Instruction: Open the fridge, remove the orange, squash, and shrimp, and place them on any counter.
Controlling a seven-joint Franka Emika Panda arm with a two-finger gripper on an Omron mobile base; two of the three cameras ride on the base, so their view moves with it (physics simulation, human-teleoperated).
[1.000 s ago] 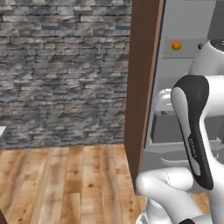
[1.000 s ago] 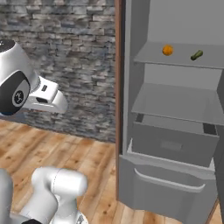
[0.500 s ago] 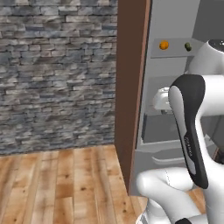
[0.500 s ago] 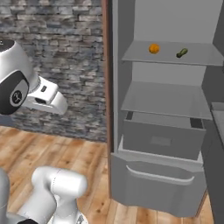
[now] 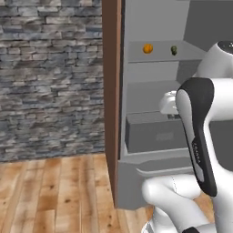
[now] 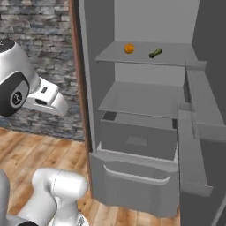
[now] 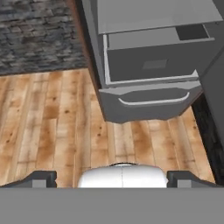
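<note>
Right base view gives us the plainest look at the fridge (image 6: pixel 145 132): it stands open, door swung out to the right, and on its upper shelf (image 6: pixel 137 56) the orange (image 6: pixel 129 48) sits just beside the squash (image 6: pixel 155 53), apart from each other and both untouched. We cannot make out the shrimp anywhere; it may be too small or hidden. Below that shelf come a bare middle shelf (image 6: pixel 141 99) and a drawer (image 6: pixel 137 141) pulled partly out. In the left base view the same orange (image 5: pixel 148 48) and squash (image 5: pixel 174 50) show high up past the brown cabinet side (image 5: pixel 111 104). Compared with the pictures of a second ago, the whole scene has slid and the fridge sits farther left and more central, so we judge that our base has shifted to the right and squared up to the opening, while the food has kept its place. In the hand view our pincer (image 7: pixel 111 177) is spread wide with nothing between its tips, looking down at the drawer front (image 7: pixel 153 100) and the wooden floor (image 7: pixel 52 122). Opening appears done; what remains is raising the arm to the upper shelf for a first pick.
</note>
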